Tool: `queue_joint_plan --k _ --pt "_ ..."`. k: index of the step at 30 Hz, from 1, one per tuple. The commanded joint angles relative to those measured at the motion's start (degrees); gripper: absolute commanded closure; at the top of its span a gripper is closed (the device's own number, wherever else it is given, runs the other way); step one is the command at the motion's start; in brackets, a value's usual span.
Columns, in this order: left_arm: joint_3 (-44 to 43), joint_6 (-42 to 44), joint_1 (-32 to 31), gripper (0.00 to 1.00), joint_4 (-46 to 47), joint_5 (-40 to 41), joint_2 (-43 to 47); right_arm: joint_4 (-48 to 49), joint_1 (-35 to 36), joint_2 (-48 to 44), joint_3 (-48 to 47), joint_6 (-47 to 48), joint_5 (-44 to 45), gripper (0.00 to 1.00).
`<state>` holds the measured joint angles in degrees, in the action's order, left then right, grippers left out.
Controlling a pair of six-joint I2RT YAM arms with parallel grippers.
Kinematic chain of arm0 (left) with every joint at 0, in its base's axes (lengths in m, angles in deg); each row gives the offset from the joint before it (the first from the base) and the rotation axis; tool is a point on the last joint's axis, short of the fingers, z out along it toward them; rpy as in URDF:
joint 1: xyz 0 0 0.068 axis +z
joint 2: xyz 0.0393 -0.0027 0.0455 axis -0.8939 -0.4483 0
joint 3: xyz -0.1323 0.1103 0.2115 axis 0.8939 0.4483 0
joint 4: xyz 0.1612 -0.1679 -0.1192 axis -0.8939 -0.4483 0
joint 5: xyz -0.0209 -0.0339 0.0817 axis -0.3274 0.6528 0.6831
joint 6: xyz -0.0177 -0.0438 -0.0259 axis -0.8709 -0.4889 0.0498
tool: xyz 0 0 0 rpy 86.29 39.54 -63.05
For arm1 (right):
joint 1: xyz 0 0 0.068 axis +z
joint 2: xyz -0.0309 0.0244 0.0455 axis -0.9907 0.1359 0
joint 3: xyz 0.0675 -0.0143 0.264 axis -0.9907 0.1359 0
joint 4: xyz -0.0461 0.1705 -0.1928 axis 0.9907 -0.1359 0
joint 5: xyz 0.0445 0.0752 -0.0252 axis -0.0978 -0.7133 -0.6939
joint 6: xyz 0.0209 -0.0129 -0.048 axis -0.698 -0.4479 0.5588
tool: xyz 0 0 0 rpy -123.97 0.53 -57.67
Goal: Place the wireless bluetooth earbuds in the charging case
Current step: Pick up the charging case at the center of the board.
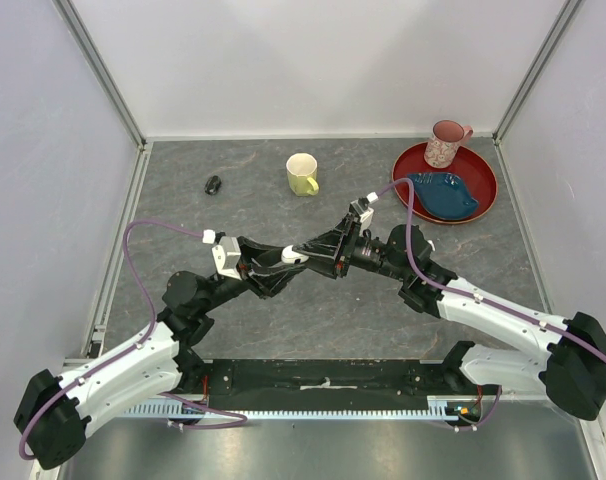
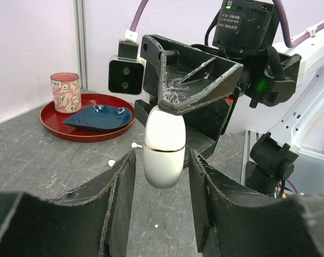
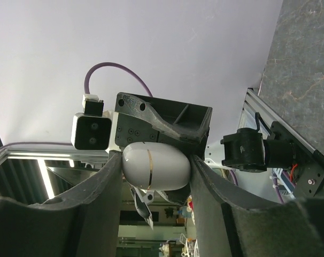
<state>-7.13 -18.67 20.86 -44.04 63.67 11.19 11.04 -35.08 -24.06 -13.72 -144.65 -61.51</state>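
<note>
Right, the only writing in sight is pale print on the black housing [image 2: 242,24] at the top of the left wrist view, too small to read. Your two arms reach in and meet mid-frame in the top view, above the table [image 1: 323,325]. Your right gripper [image 3: 156,163] is clamped on the charging case [image 2: 163,147]. Your left gripper [image 2: 163,163] stands parted, fingers [image 2: 123,187] just off its sides. In the left wrist view the case hangs long axis vertical, rounded end down, gold seam level.
</note>
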Motion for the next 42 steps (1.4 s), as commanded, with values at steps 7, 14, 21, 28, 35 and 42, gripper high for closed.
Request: queue_joint_plan --k 7,14,21,28,35,42 --pt "-1.3 -1.4 -0.1 0.5 6.2 -0.3 -2.3 0.8 0.1 -0.6 -1.0 0.9 0.4 0.9" --pt "-0.7 -2.6 0.0 0.51 10.9 -0.7 -4.4 0.9 0.1 -0.6 -0.7 0.7 0.6 0.9" --pt "-1.0 -2.9 -0.1 0.64 10.8 -1.1 -5.1 1.2 0.1 -0.7 -0.6 0.6 0.5 0.9" --pt "-1.2 -2.6 -0.2 0.94 10.2 -1.7 -5.6 1.5 0.2 -0.5 -0.6 0.4 0.4 0.89" --pt "0.2 -3.8 -0.1 0.98 11.9 -0.1 -5.5 -1.6 -0.5 -2.4 -1.6 6.8 0.7 0.31" --pt "1.9 -4.0 -0.1 0.98 14.5 -1.2 -5.0 -22.7 -2.6 -10.6 -8.2 26.6 9.4 0.04"
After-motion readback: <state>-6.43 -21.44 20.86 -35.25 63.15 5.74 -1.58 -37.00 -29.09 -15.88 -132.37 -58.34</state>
